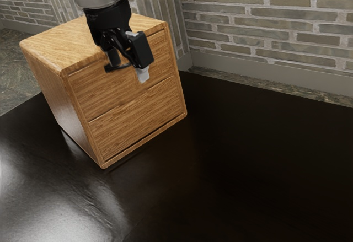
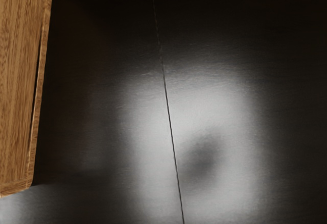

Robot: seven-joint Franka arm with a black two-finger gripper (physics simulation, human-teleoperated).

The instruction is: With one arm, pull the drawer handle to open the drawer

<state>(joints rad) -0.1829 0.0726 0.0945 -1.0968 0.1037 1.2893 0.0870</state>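
A wooden cabinet (image 1: pixel 60 49) stands on the dark table at the exterior view's left, with two drawer fronts facing the view's lower right. The upper drawer front (image 1: pixel 110 90) sits flush with the cabinet frame. Its thin black handle (image 1: pixel 117 67) runs along the upper part of that front. My gripper (image 1: pixel 128 70) hangs right at the handle, open, with one black finger (image 1: pixel 113 58) at the handle and the other, white-tipped finger (image 1: pixel 143 75) apart toward the view's right. In the wrist view a wooden edge of the cabinet (image 2: pixel 20 81) lies beside the hand.
The lower drawer front (image 1: pixel 138 123) is flush too. The glossy dark table (image 1: pixel 248 170) stretches to the exterior view's right and front, with a thin seam (image 2: pixel 166 101) across it. A brick wall (image 1: pixel 265 16) stands behind the cabinet.
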